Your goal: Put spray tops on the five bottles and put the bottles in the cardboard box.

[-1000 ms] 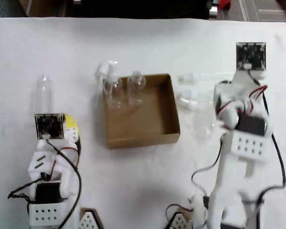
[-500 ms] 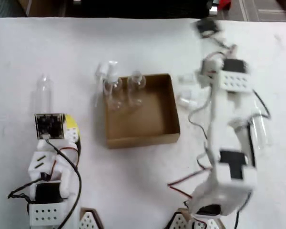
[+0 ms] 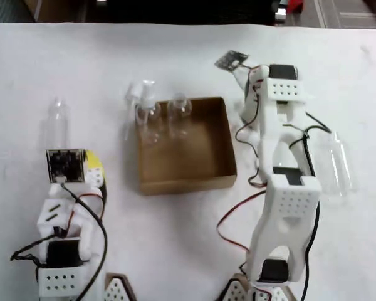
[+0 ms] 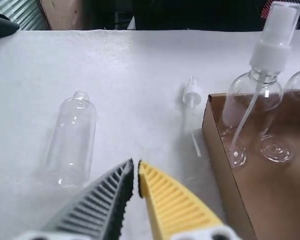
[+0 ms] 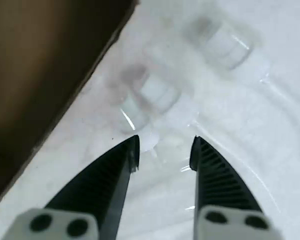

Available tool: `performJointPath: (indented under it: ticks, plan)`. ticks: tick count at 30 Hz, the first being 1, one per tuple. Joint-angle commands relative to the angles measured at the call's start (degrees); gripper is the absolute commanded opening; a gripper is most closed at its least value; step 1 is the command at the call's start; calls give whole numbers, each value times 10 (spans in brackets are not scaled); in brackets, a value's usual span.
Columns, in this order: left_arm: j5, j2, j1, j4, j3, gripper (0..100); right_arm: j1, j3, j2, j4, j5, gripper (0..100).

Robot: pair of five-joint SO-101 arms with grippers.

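The cardboard box [image 3: 194,157] sits mid-table. At its back left stand a capped bottle [image 3: 147,114] [image 4: 254,87] and an uncapped bottle [image 3: 178,115] [image 4: 299,84]. A loose spray top [image 3: 133,94] [image 4: 191,96] lies just outside the box. An empty bottle [image 3: 57,119] [image 4: 72,137] lies ahead of my left gripper [image 4: 135,167], which is shut and empty. My right arm [image 3: 282,94] stands beside the box's right wall. Its gripper [image 5: 165,150] is open just above the table, with two spray tops [image 5: 155,95] [image 5: 222,42] lying close ahead of it. Another bottle [image 3: 337,164] lies at the right.
The box wall [image 5: 40,65] rises close beside my right gripper. The left arm's base [image 3: 66,251] sits at the near left edge. Cables [image 3: 238,219] trail from the right arm over the table's front.
My right arm has swung from the right side of the table over to the box's right wall, uncovering the bottle lying at the right. The left arm has stayed still.
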Motion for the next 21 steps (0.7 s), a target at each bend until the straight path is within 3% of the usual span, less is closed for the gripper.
performJointPath:
  ticks: [1,21]
  plan:
    - [2,-2,8,10,-40,24,-6,-29,5,29,40,150]
    - [2,-2,8,11,-40,24,-29,-29,53,8,43,149]
